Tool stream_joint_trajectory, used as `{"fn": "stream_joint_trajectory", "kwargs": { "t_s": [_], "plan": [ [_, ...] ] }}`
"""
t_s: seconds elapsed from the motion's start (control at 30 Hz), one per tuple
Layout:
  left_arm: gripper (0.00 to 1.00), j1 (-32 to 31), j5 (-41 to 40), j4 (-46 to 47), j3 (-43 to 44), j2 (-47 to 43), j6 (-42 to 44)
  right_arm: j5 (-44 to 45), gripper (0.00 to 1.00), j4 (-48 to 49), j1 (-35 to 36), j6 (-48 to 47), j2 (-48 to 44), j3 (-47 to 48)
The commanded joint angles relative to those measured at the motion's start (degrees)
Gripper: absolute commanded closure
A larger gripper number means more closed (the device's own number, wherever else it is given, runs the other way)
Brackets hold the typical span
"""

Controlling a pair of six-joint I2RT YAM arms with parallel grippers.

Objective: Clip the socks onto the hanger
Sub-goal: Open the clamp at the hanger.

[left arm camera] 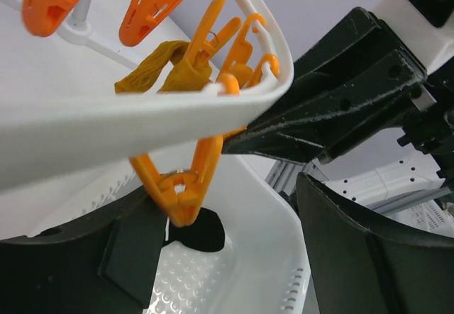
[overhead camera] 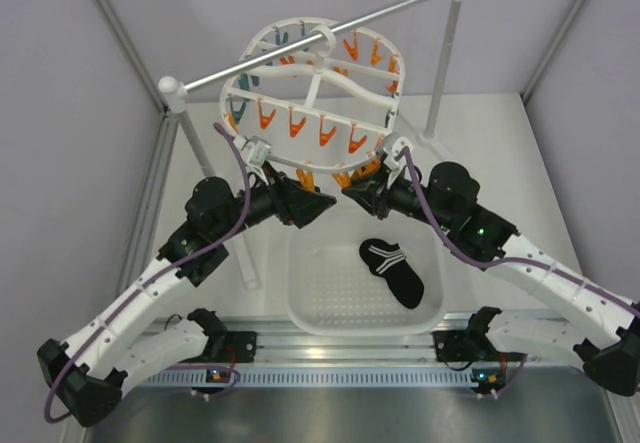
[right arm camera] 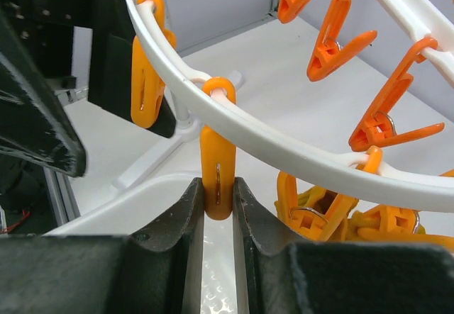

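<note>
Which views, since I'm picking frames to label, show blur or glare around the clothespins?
Top external: sharp, evenly lit, no glare. Left wrist: the hanger, close to the lens, is soft and bright; the hanging clothespin below is clearer. Right wrist: the pinched clothespin is crisp, the fingers around it dark.

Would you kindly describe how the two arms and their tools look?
The left arm and right arm have white links with rows of small dark dots, black joint housings and a purple cable alongside. The left tool and right tool are matte black with two thick, tapering fingers. A green light shows on the right arm.
</note>
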Motion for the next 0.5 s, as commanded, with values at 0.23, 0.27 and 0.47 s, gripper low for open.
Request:
{"fn": "stream_joint_trajectory", "kwargs": {
  "t_s": [0.23, 0.27, 0.47],
  "plan": [
    [0.2, -3.43, -4.5, -2.64, -3.22, -7.56, 3.85, 1.99, 1.0, 2.05, 0.85, 0.07, 0.01, -0.75],
    [0.2, -4.05, -4.6, -0.69, -3.13, -7.04, 4.12, 2.16, 1.0, 2.05, 0.85, 0.07, 0.19, -0.84],
    [0.22, -9.49, -9.76, 7.67, -5.68, -4.57, 5.18, 2.95, 1.0, 2.84, 0.85, 2.53, 1.33, -1.01]
  ]
}}
